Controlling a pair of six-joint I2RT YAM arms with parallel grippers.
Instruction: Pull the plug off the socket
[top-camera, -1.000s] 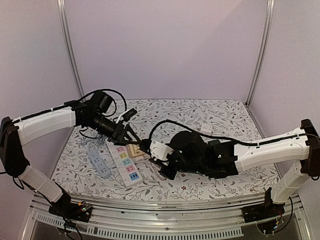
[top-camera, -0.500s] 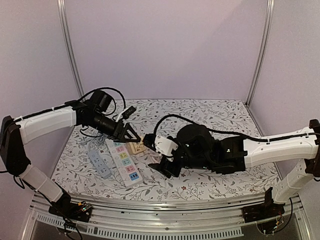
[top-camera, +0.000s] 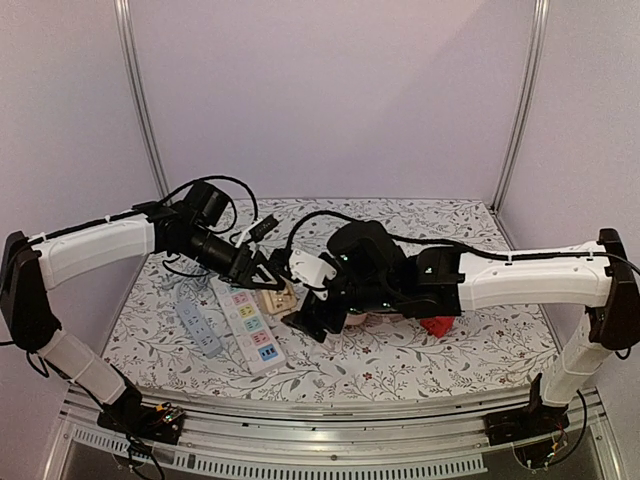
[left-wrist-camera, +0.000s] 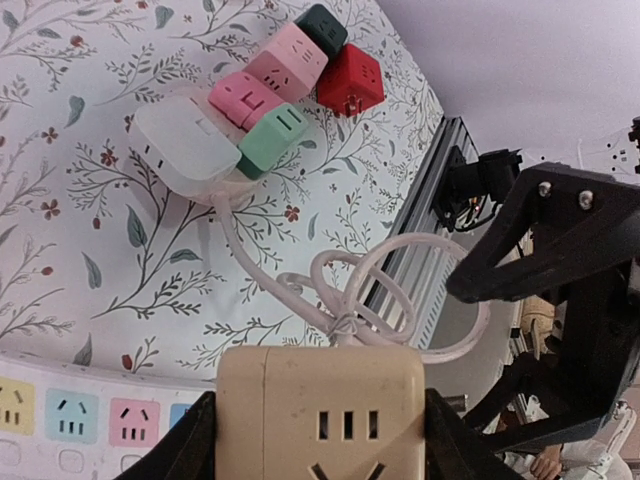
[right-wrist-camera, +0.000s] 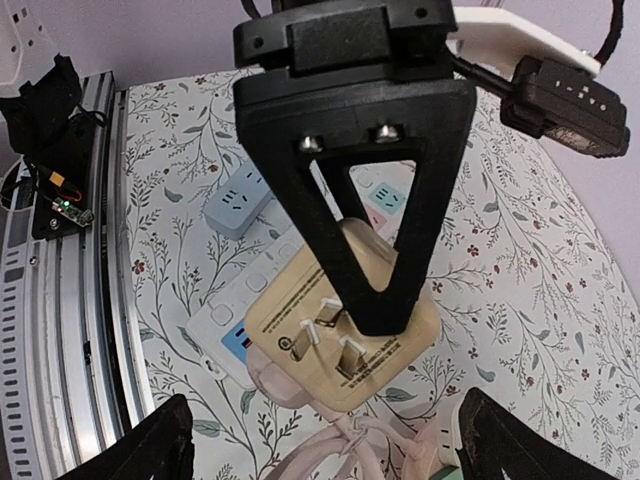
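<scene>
My left gripper (top-camera: 268, 275) is shut on a beige socket cube (left-wrist-camera: 320, 405), holding it by two opposite sides above the table. In the right wrist view the cube (right-wrist-camera: 345, 320) shows three bare metal prongs, with a left finger (right-wrist-camera: 370, 200) across it. A pale pink plug body (right-wrist-camera: 272, 380) lies against the cube's lower side, and its pink cord (left-wrist-camera: 345, 290) loops away, tied in a coil. My right gripper (top-camera: 308, 318) hangs just right of the cube, jaws wide open and holding nothing. Whether the plug is seated in the cube I cannot tell.
A white power strip (top-camera: 250, 325) with coloured sockets lies under the cube, a grey-blue strip (top-camera: 198, 328) to its left. Pink, green, red and dark cubes cluster round a white block (left-wrist-camera: 185, 150). A red cube (top-camera: 437, 325) sits under the right arm. The metal rail (right-wrist-camera: 60, 300) edges the table.
My right gripper has gone from shut to wide open and the right arm has swung up and left toward the cube. The left gripper has kept its hold, barely moving.
</scene>
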